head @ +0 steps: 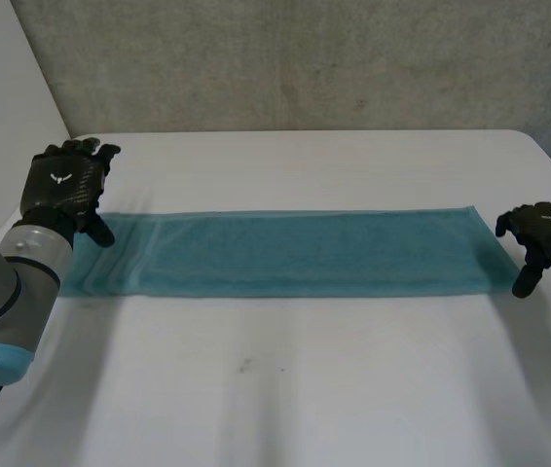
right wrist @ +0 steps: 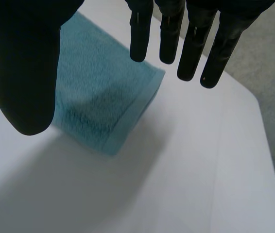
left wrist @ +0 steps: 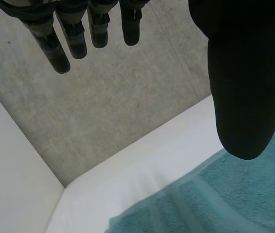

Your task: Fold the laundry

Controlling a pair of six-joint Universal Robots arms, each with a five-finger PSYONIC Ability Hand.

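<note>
A long teal towel (head: 295, 255) lies flat across the white table (head: 285, 389), folded into a narrow strip. My left hand (head: 63, 185) hovers over the towel's left end, fingers (left wrist: 62, 43) straight, thumb (left wrist: 247, 87) apart, holding nothing. The towel's left end (left wrist: 210, 199) lies below the thumb. My right hand (head: 541, 236) hangs just beyond the towel's right end, open and empty. Beneath its thumb (right wrist: 23, 73) lies the towel's right end (right wrist: 103, 97), flat on the table.
A grey concrete wall (head: 305, 58) rises behind the table's far edge. A white panel (head: 3, 107) stands at the left. Bare tabletop stretches in front of the towel.
</note>
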